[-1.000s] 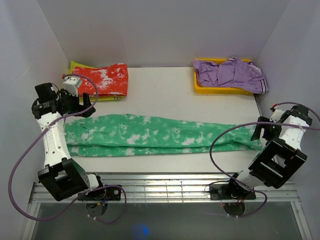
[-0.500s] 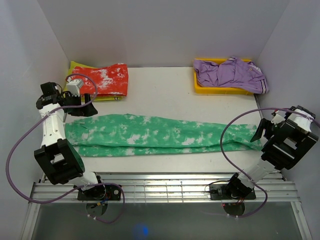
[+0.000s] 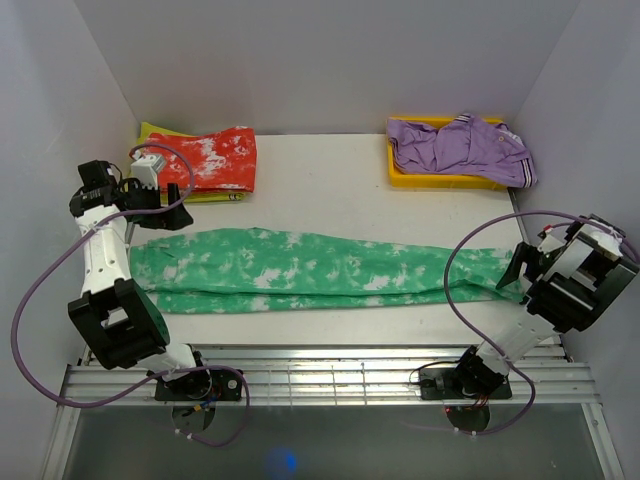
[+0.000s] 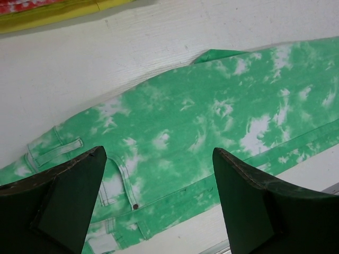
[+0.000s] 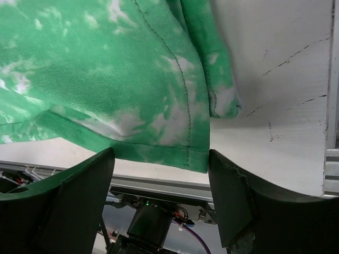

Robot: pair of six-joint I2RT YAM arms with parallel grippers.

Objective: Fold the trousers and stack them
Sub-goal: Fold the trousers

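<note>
Two arms have shifted in the last second, while the trousers (image 3: 320,270) lie unmoved. At the left, the left gripper (image 4: 159,153), jaws wide and empty, has come down slightly and hovers over the waist end. The trousers stretch flat across the table (image 3: 320,180), waist left, hems right. The right gripper (image 5: 160,154), jaws fairly wide with nothing between them, has come down and hangs above the hems. Both seem to be lining up to grasp for a fold.

We see the bright green, white-blotched cloth trousers (image 3: 320,270) lying flat, stretched lengthwise across the table, legs together.
</note>
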